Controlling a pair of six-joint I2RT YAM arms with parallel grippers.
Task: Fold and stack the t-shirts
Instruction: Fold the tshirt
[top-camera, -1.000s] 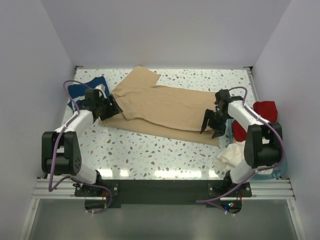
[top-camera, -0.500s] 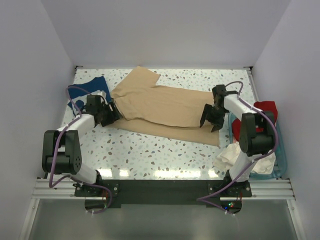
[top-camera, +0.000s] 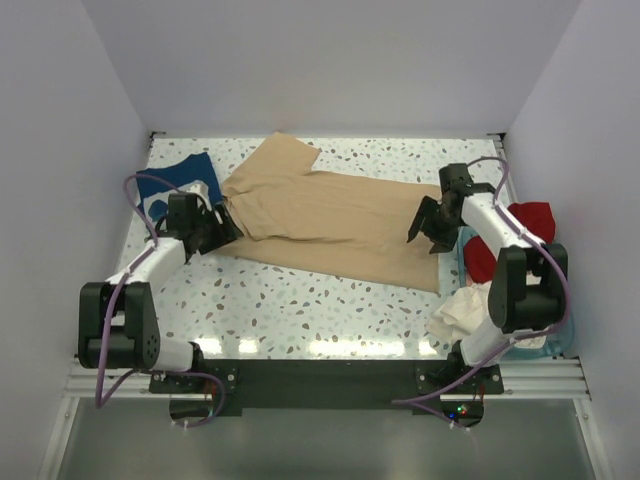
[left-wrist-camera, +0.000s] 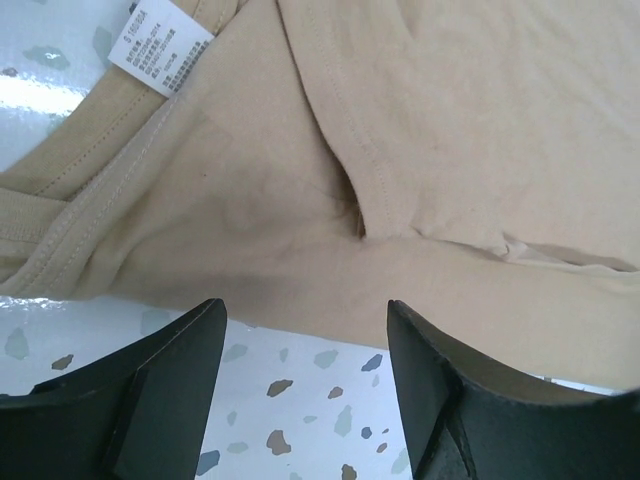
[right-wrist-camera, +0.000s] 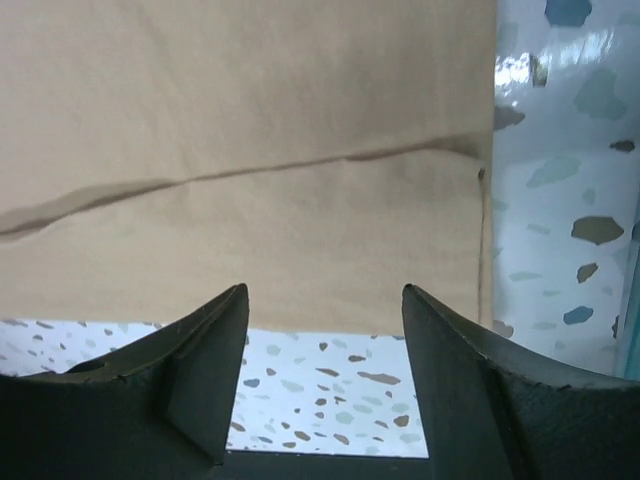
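Nothing is stacked yet, and the job looks to be past its first garment. Lowest in the overhead frame, at lower right, a cream-white t-shirt (top-camera: 462, 310) hangs crumpled over the rim of the teal basket (top-camera: 566, 338). A red t-shirt (top-camera: 530, 218) sits bunched higher along the right edge, apparently in the same basket. Both are unfolded.

Across the middle of the frame the tan t-shirt (top-camera: 330, 215) lies flat from left to right, one lengthwise fold already in it: an upper layer covers most of a lower one, whose near edge shows as a strip below. The left gripper (top-camera: 220, 226) sits at the collar end, centre left, jaws apart and empty, fingertips just short of the cloth near the care label (left-wrist-camera: 160, 47). The right gripper (top-camera: 430, 224) sits at the hem end, centre right, likewise apart and empty, low over the hem corner. Further folds of this shirt look due.

In the upper left lies a navy t-shirt (top-camera: 180, 180) with white print, already folded.

The table (top-camera: 300, 300) is white with dark speckles, glossy, with glare along its near and far edges. Plain pale walls (top-camera: 320, 60) close it in on three sides
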